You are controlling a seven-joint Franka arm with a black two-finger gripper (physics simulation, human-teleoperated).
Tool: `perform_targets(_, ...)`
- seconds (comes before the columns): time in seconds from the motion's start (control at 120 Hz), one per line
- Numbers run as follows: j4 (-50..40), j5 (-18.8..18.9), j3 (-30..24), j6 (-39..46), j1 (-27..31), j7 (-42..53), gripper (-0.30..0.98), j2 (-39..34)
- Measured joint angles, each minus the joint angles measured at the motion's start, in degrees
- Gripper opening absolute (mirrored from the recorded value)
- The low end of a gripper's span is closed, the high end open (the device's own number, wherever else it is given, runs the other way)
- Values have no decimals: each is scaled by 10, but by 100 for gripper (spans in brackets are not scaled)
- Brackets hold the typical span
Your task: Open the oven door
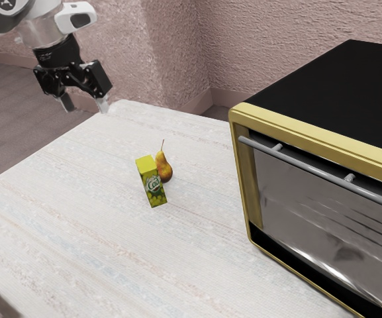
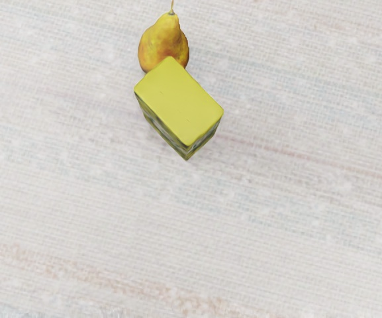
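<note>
At the exterior view's right stands a black oven [image 1: 349, 86] with a yellow frame. Its glass door [image 1: 323, 228] is closed, and a grey bar handle [image 1: 313, 171] runs along the door's top. My gripper [image 1: 85, 106] hangs in the exterior view's upper left, over the table's far corner and well away from the oven. Its two fingers are spread apart with nothing between them.
A yellow-green juice box [image 1: 152, 182] stands on the white table [image 1: 111, 232], close beside a pear [image 1: 165, 168], between my gripper and the oven. From above, the wrist view has the box [image 2: 179, 101] and the pear [image 2: 163, 43].
</note>
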Motion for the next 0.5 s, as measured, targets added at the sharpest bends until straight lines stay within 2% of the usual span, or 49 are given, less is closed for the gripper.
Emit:
perform_targets(0.158,8,-1,-2,-33,-8,5,67,0)
perform_targets(0.225,21,3,-8,-40,-6,18,67,-46)
perform_targets(0.317,34,4,-89,-22,41,99,67,-131)
perform_targets(0.342,34,3,-109,-18,13,121,67,-151)
perform_targets(0.408,23,-1,-138,-23,-129,172,66,-179)
perform_targets(0.458,-14,-6,-144,-14,-184,212,66,-192)
perform_targets(0.5,-84,-9,-144,6,-218,252,66,-232)
